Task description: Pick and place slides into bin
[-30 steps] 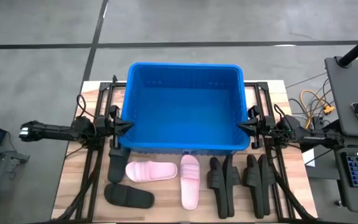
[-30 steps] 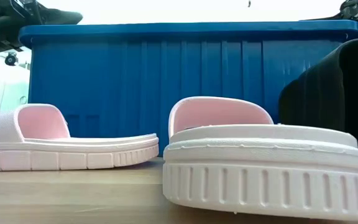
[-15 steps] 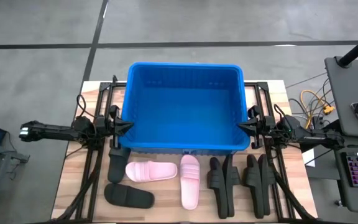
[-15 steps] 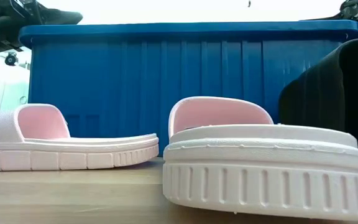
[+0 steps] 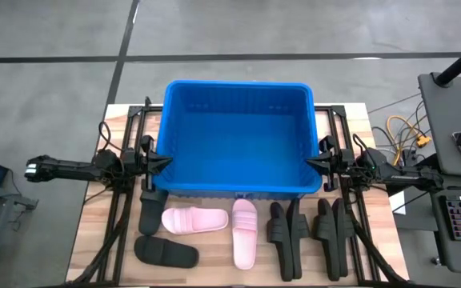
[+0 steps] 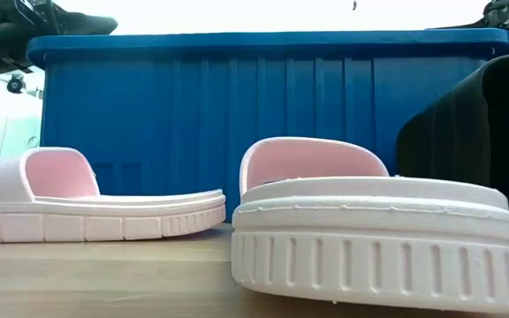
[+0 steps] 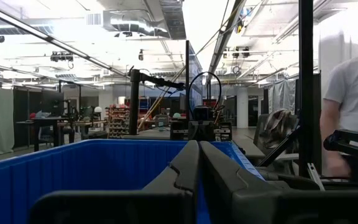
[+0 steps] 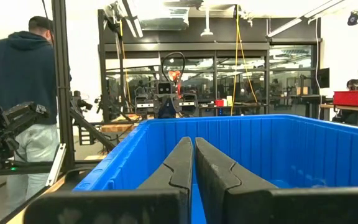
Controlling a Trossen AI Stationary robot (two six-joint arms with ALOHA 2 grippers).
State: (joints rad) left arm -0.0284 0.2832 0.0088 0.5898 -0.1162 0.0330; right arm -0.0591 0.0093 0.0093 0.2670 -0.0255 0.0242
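On the wooden table [image 5: 94, 240], the blue bin [image 5: 237, 136] stands empty, with the slides in a row along its near side: two pink slides [image 5: 194, 220] side by side and black slides [image 5: 286, 228] flanking them. The left gripper [image 5: 164, 162] and right gripper [image 5: 309, 163] sit at the bin's side walls, both closed and holding nothing. The first pick probably calls for opening wide, descending over a strap and pinching it squarely.

The 8 slides [image 5: 238, 232] lie on the table [image 5: 94, 240] before the bin [image 5: 237, 136].
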